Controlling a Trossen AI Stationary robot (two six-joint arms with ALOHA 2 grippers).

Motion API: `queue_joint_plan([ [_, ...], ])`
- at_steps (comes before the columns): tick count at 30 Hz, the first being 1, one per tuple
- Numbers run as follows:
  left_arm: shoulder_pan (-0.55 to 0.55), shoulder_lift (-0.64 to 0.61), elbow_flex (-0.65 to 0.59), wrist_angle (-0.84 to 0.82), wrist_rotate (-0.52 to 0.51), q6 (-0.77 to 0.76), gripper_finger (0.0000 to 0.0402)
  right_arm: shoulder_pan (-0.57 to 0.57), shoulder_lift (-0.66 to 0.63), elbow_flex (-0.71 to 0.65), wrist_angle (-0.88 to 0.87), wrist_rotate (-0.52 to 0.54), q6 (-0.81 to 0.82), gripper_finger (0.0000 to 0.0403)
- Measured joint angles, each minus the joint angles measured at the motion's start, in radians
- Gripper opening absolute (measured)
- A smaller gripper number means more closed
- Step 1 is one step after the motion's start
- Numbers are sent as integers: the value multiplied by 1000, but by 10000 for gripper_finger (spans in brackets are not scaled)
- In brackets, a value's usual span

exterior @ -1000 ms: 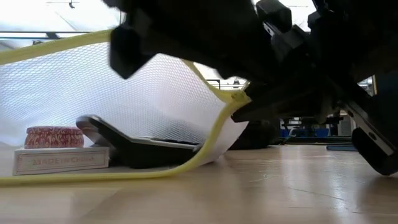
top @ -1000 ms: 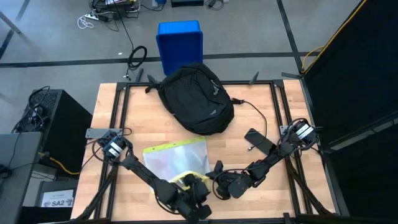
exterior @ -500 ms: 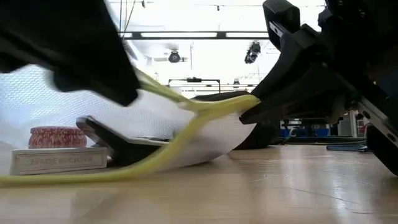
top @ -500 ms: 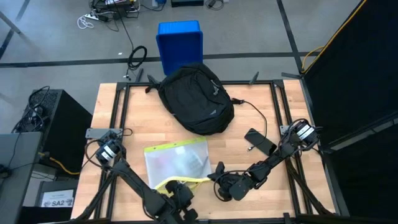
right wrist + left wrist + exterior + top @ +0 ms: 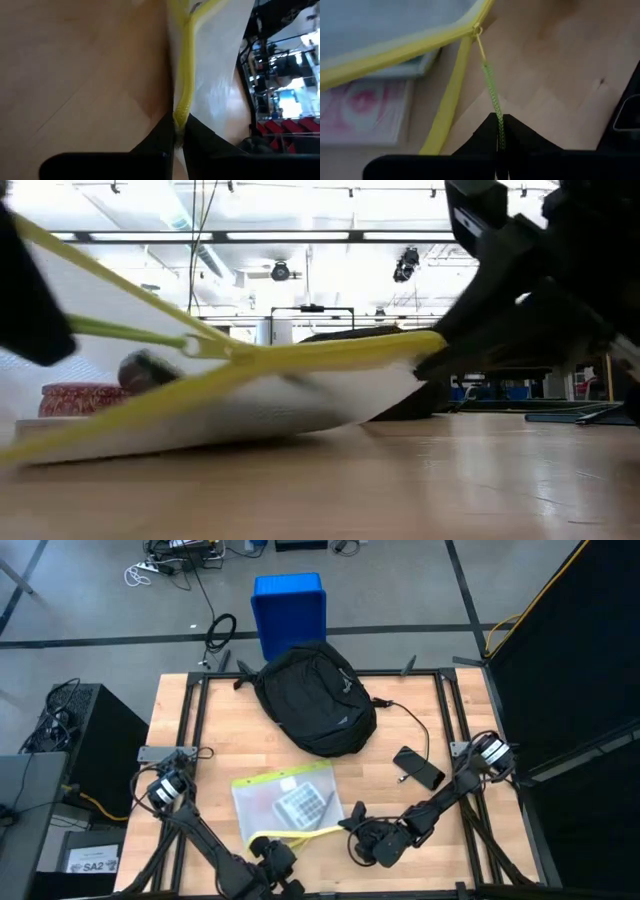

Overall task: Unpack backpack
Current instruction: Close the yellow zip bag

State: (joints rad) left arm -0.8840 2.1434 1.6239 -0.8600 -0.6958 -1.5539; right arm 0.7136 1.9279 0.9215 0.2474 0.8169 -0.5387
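My left gripper (image 5: pixel 499 145) pinches the green zipper cord (image 5: pixel 491 95) of the mesh pouch (image 5: pixel 285 802), low in the high view. My right gripper (image 5: pixel 179 131) clamps the pouch's yellow edge (image 5: pixel 186 75).

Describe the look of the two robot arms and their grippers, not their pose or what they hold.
Both arms are dark, nearly black, built of slim jointed links. Each base joint shows a white label with dark stripes. The left gripper and right gripper each end in two flat, matte black fingers tapering to a point. No markings are legible.
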Motion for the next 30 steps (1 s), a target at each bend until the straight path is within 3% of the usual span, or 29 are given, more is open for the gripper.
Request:
queue_joint_plan([
  [8, -37, 0, 127, -174, 1, -44, 0, -7, -72, 4, -230, 0, 195, 0],
  [13, -51, -2, 220, -291, 3, -46, 0, -18, -96, 3, -294, -1, 232, 1],
  [16, -74, -5, 264, -376, 113, -63, 0, -18, -106, -8, -395, 9, 253, 1],
  [19, -101, -5, 318, -491, 163, -133, 0, -21, -138, -5, -492, 21, 330, 1],
  [24, -160, -5, 392, -668, 154, -293, 0, -23, -180, -6, -636, 47, 448, 0],
  [30, -198, -4, 404, -710, 157, -391, 0, -23, -221, -3, -641, 46, 458, 0],
])
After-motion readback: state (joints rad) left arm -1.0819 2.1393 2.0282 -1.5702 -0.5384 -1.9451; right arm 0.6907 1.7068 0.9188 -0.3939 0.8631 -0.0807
